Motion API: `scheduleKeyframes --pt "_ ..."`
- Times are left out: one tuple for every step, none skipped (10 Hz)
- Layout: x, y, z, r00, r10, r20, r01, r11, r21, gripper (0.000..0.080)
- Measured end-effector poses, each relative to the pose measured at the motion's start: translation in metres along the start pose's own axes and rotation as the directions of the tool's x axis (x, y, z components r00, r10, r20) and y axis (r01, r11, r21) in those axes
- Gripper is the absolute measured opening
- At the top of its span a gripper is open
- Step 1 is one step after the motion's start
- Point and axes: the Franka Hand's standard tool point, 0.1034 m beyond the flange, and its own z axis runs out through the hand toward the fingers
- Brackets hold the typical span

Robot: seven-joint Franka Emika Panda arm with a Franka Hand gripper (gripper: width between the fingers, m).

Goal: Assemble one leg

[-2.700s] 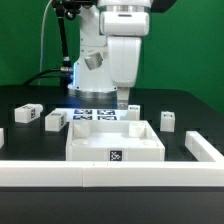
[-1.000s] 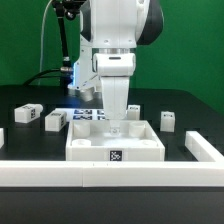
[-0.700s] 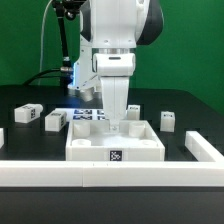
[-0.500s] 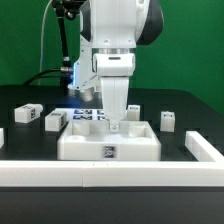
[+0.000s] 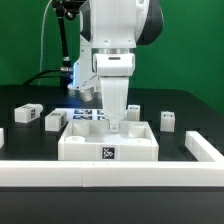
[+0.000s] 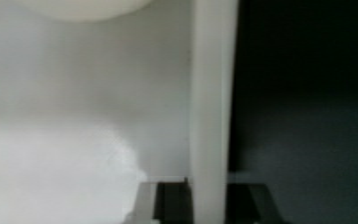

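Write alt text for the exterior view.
A white robot arm's gripper points straight down and clamps the far wall of a square white tray-like piece on a black table. Two small tagged legs lie loose on the exterior view's left of the piece, another on its right.

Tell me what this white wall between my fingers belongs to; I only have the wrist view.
Observer: It is the far rim of the wide white square piece. The hand is down on that rim, not on a leg.
Operator: Where are the legs?
Observer: Two legs lie loose to the exterior view's left of the piece, another leg to its right.
Operator: Anything behind the piece?
Observer: The marker board lies flat just beyond it.
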Motion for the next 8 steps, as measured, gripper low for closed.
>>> scheduleKeyframes --pt "0.007 0.000 0.000 1.000 -0.024 0.003 0.024 1.000 0.012 0.0058" --pt "0.016 0.002 0.001 0.998 -0.055 0.008 0.055 0.998 0.032 0.0058" --pt "0.028 0.006 0.001 0.997 -0.078 0.008 0.077 0.996 0.041 0.0058" --pt "0.038 0.010 0.002 0.996 -0.089 0.008 0.088 0.995 0.042 0.0058" --pt "0.046 0.015 0.002 0.996 -0.089 0.007 0.089 0.995 0.039 0.0058" --pt "0.052 0.021 0.003 0.996 -0.087 0.004 0.086 0.996 0.033 0.0058" --pt "0.055 0.026 0.003 0.997 -0.079 0.003 0.079 0.996 0.029 0.0058" --pt "0.057 0.029 0.003 0.998 -0.059 0.002 0.059 0.998 0.027 0.0058"
